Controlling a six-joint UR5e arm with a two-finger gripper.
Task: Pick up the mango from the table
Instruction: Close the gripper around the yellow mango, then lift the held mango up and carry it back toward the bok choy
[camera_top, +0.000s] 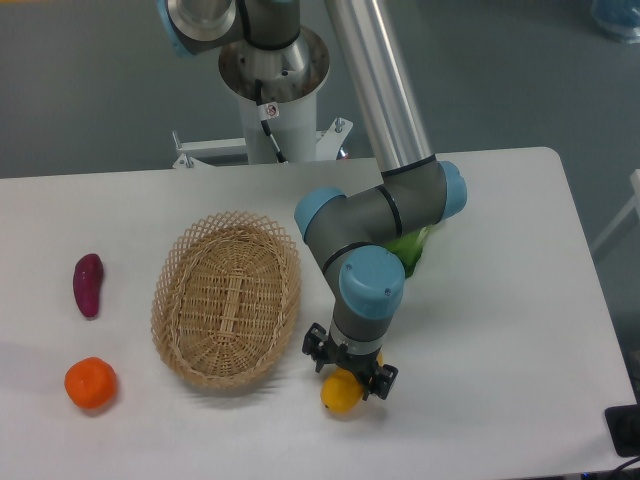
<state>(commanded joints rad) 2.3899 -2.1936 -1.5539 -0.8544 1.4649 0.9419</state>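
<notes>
we're sitting the gripper (349, 374) over the mango (341, 392) on the counter (480, 330), jaws straddling it, can't tell if clamped, basket (226, 298) just beside

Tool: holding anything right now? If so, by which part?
Cannot tell. The tool is down over the mango on the table, straddling its upper part, but the wrist hides the fingers, so contact or closure isn't visible.

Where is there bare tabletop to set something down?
Bare: the table's right side, and the strip between sweet potato and basket. Crowded: basket's right edge, where the end effector sits over the mango.
</notes>
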